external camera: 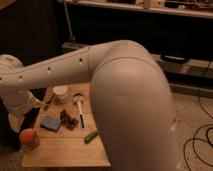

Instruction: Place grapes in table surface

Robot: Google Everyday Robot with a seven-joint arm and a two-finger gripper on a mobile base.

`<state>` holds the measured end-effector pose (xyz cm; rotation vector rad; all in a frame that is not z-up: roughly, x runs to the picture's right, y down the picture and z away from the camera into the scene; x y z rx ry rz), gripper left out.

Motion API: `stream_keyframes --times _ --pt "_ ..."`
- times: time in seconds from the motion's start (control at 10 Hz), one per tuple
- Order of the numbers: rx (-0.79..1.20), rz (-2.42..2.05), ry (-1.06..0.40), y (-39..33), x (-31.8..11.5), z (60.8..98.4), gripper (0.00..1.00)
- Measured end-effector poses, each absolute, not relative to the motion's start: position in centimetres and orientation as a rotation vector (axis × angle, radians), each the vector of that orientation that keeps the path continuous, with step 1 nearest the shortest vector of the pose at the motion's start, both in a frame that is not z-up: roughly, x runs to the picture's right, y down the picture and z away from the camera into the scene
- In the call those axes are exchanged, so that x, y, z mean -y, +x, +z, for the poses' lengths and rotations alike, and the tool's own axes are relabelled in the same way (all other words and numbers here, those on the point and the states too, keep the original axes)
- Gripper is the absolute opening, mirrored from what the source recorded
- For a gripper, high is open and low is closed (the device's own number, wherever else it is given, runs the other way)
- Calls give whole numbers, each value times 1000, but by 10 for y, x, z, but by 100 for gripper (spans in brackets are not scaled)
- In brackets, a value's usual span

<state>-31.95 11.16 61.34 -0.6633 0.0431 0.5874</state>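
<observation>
The grapes (69, 120), a small dark bunch, lie on the light wooden table surface (65, 150), just right of a blue sponge (50, 123). My arm sweeps across the view from the right. Its big white elbow fills the foreground and hides the table's right side. My gripper (21, 104) is at the arm's far left end, over the table's left edge, up and left of the sponge and apart from the grapes. Nothing shows in it.
An orange fruit (27, 136) sits at the table's front left. A green curved vegetable (91, 136) lies near the front middle. A white cup (61, 92) and a white-handled utensil (79, 106) stand at the back. Dark shelving runs behind, and cables lie on the floor at right.
</observation>
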Motion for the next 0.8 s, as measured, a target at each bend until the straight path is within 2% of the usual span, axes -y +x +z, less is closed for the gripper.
stream_keyframes --times 0.8 --pt "-42 854 -578 -192 -120 590 80"
